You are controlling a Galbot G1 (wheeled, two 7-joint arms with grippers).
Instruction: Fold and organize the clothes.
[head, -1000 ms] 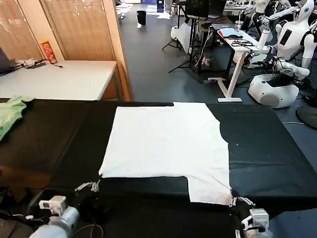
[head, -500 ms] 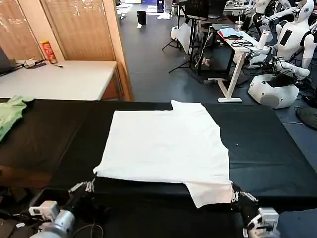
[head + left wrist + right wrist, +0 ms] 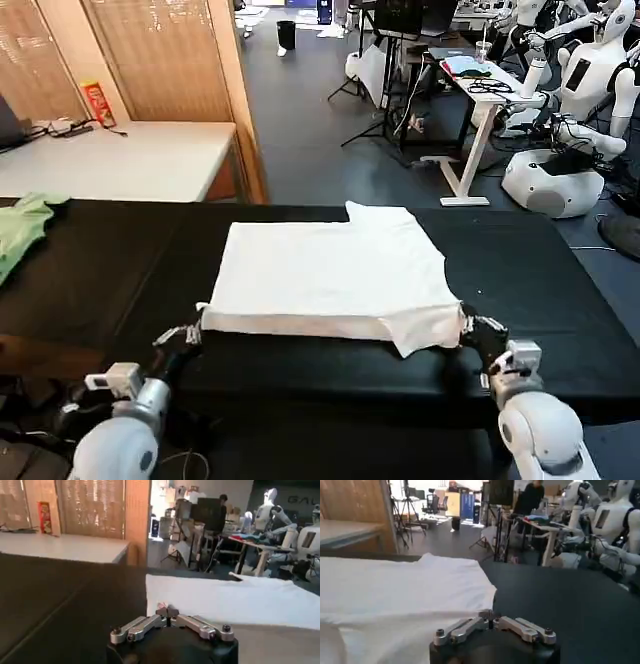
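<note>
The clothes, a white T-shirt, lie plain side up on the black table, with the near hem raised and carried over the rest. My left gripper is shut on the hem's near left corner; in the left wrist view the gripper pinches the cloth edge of the T-shirt. My right gripper is shut on the near right corner, where a sleeve flap hangs. In the right wrist view the gripper meets the T-shirt at its edge.
A green garment lies at the table's far left. Behind stand a white side table with a red box and a wooden partition. Other robots and a desk stand at the back right.
Both grippers have moved forward and up from the table's near edge, carrying the shirt's near hem with them. The shirt now looks shorter, its near part doubling over.
</note>
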